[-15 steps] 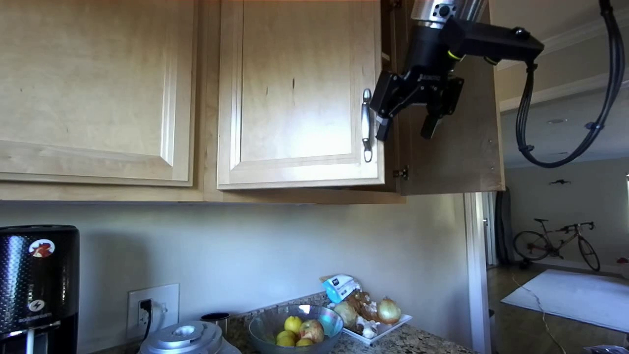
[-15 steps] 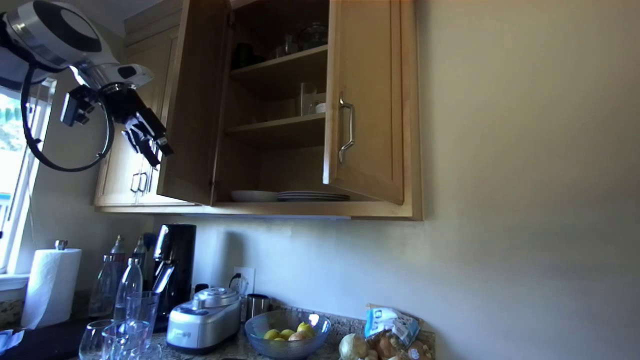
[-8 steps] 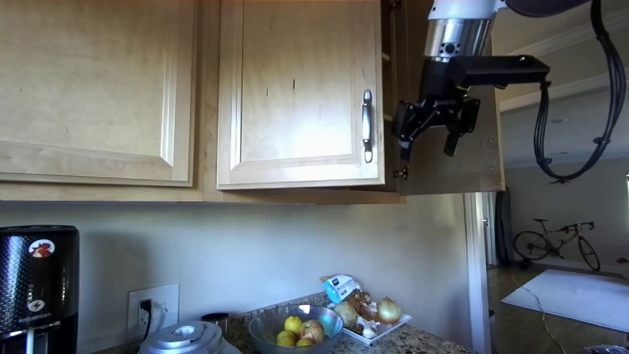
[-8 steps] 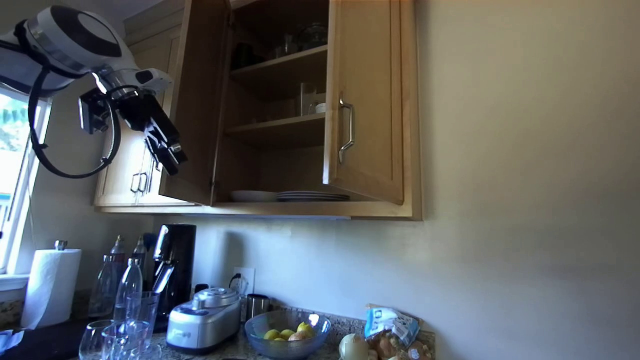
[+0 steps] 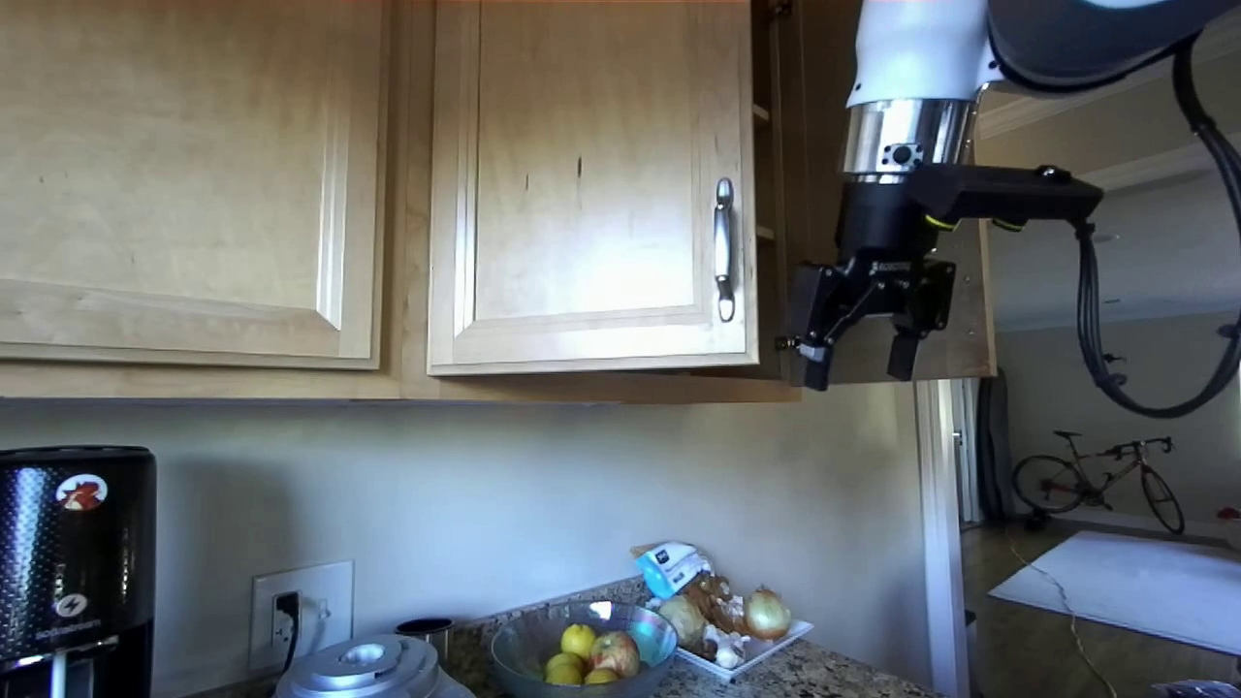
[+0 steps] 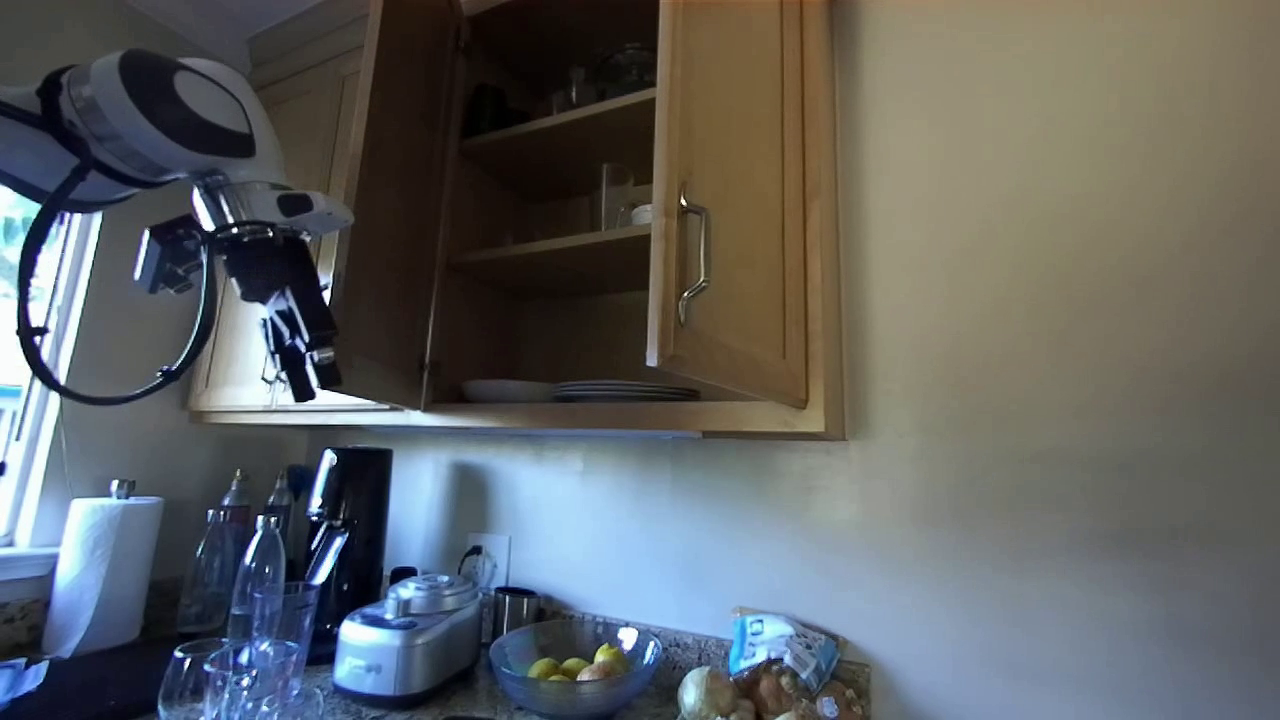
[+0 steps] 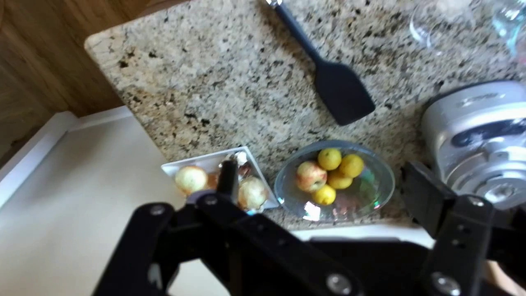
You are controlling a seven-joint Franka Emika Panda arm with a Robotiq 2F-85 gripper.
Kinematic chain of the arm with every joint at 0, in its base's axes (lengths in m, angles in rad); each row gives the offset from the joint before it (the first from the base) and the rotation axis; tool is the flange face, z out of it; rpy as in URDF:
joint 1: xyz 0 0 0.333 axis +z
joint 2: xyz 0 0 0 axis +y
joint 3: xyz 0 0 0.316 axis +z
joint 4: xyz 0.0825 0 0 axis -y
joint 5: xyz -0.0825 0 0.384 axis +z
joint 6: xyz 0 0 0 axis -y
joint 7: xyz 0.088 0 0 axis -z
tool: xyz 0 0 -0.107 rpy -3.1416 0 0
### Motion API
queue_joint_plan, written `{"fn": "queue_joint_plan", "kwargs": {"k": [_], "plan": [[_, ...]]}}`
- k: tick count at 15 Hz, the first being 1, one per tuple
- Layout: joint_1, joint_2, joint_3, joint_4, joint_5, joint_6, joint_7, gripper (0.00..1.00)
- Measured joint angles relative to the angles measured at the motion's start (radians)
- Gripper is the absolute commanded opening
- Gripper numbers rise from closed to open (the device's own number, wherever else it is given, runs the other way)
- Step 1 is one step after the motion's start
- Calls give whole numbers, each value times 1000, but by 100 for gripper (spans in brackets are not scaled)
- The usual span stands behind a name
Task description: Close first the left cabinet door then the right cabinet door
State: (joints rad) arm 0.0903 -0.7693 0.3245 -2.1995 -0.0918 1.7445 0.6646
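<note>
Lower now than a second ago in both exterior views, the tool (image 5: 860, 366) hangs with its fingers (image 7: 427, 193) spread wide, while the left cabinet door (image 5: 582, 184) and the right cabinet door (image 6: 735, 180) stand as they did. A gap shows between the tool and the left door in an exterior view, where the door's front and silver bar handle (image 5: 724, 249) are visible; in an exterior view it turns only a shaded inner face (image 6: 395, 180) to the camera, with shelves (image 6: 550, 248) and plates (image 6: 625, 392) beyond, and the right door well apart from the tool. The wrist view looks down on the counter (image 7: 230, 82), where a black spatula (image 7: 343, 90) lies near a glass bowl (image 7: 365, 197) of yellow fruit (image 7: 351, 165).

One finger there covers part of a white dish (image 7: 201, 162), and the spatula's handle runs off the top edge. Both doors' tops are cut off in both exterior views, and dark items (image 6: 488, 108) high inside are hard to make out.

Hung on the wall cabinet (image 6: 822, 300) above the counter, the left door is pale maple with small dark flecks and a bright sheen low down, and stands open. The right door, in similar maple with a matching handle (image 6: 697, 260) near its left edge, stands part-way open.
</note>
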Motion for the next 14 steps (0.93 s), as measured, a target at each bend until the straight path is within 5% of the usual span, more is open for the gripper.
{"fn": "queue_joint_plan", "kwargs": {"k": [7,8,10,14], "plan": [[109,34,59,-36,198,52,-167,98],[110,43,69,-31,202,75,-190,74],[111,63,82,-17,202,126,-225,68],[99,124,81,38,185,204,-273,41]]}}
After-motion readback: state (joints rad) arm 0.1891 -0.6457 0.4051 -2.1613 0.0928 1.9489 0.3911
